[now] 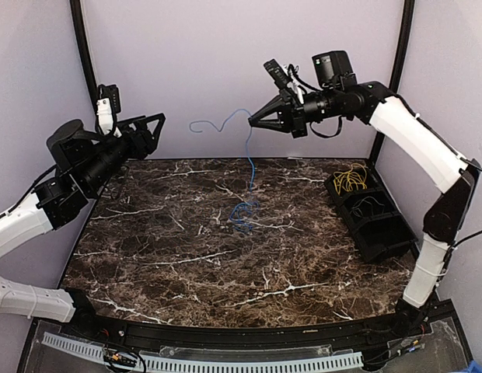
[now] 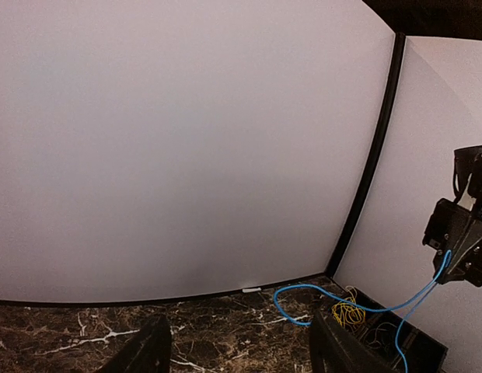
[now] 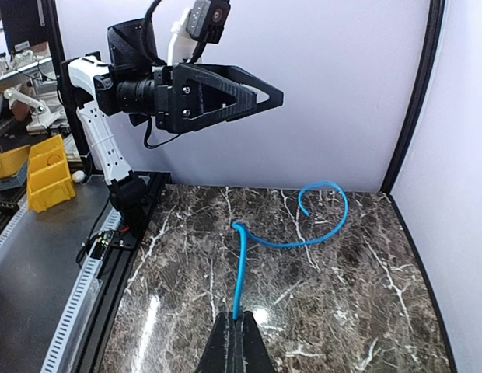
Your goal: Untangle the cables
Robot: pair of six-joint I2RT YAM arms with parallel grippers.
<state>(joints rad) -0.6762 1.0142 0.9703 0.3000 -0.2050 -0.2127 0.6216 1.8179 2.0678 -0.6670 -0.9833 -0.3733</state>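
My right gripper (image 1: 254, 123) is high above the table's back middle, shut on a blue cable (image 1: 249, 159). One end of that cable curls left in the air; the other hangs down to a small blue bundle (image 1: 241, 216) lying on the marble. In the right wrist view the jaws (image 3: 239, 325) pinch the blue cable (image 3: 291, 242). My left gripper (image 1: 157, 128) hovers at the back left, open and holding nothing, apart from the cable's free end. Its fingers (image 2: 148, 351) are to the left of the cable's loop (image 2: 303, 291). Yellow cables (image 1: 350, 180) lie in a black tray.
The black compartment tray (image 1: 373, 225) stands along the table's right side, its yellow bundle (image 2: 348, 311) at the far end. Walls close in the back and both sides. Yellow bins (image 3: 39, 171) stand beyond the table's front edge.
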